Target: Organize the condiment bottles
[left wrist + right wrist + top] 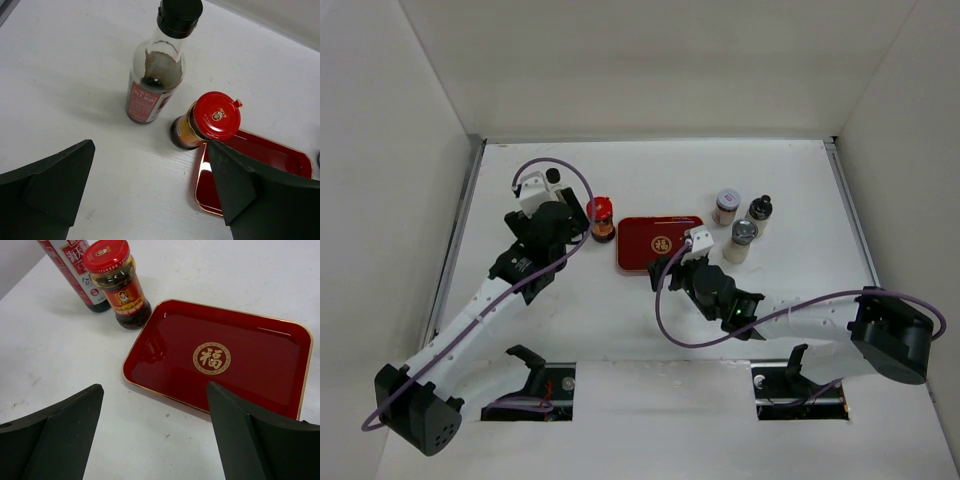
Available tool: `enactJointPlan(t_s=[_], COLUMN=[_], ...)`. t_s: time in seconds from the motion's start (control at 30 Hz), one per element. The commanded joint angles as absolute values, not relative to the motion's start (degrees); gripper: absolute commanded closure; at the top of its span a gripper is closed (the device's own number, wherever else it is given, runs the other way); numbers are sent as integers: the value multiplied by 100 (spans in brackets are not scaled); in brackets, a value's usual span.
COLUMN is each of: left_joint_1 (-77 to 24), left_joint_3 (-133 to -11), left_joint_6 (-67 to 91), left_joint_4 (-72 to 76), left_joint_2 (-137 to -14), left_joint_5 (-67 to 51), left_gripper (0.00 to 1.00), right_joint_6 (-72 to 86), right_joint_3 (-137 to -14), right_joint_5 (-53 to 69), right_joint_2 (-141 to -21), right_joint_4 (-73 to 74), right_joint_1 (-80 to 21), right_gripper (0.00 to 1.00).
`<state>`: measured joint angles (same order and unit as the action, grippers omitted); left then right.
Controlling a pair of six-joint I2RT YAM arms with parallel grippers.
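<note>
Black left hand [150,167] wide beside red-capped jar [210,120]; right hand [155,407] wide at edge of red tray [260,340].

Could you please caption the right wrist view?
Open right end effector faces the red tray; red-capped jar and tall bottle stand beyond its corner.
</note>
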<state>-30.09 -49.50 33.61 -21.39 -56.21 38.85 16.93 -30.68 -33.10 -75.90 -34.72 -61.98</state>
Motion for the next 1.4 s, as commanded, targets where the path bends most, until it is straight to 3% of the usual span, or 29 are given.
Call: enactJointPlan(t_s=[0.0, 0.1, 0.3, 0.43, 0.57, 0.73, 0.87, 1.1, 1.37], left_joint_1=[-2844, -2729, -2773, -2826, -2747, -2606, -2369, -2149, -2017], left_joint_3=[-5063, -5071, -4983, -5097, -5282, -5484, -5546, -5748, -6082], left_joint_6=[3278, 3112, 2541, 2180, 1864, 1749, 1653, 1529, 1468], left_joint_4=[-1829, -1741, -1126, -766, -528, -360, -80, 544, 809], left_joint_2=[-5467, -5441, -5405, -5537, -5826, -6292, -6565, -7180, -7778], left_joint_5=[3999, 4052, 4034, 3973, 3798, 3577, 3542, 3524, 3357], left_gripper=[0, 0, 0, 0, 0, 25, 34, 38, 59], right_joint_6=[1758, 1784, 1828, 1828, 1916, 1907, 1881, 1872, 1907], right_joint_3=[-3191, -3173, -3199, -3270, -3252, -3217, -3243, -3287, -3252], right_joint_5=[-3182, -3164, -2989, -2988, -3014, -2997, -2997, -2944, -2936], right_joint_2=[-7576, -7559, -7585, -7532, -7550, -7541, -7568, -7682, -7673], right_joint_4=[-3814, -3771, -3753, -3568, -3516, -3603, -3586, -3586, -3594], right_joint_1=[-6280, -6280, -6280, -6280, -6280, -6271, -6271, -6271, -6253], right_gripper=[12, 23, 62, 72, 71, 59, 50, 49, 47])
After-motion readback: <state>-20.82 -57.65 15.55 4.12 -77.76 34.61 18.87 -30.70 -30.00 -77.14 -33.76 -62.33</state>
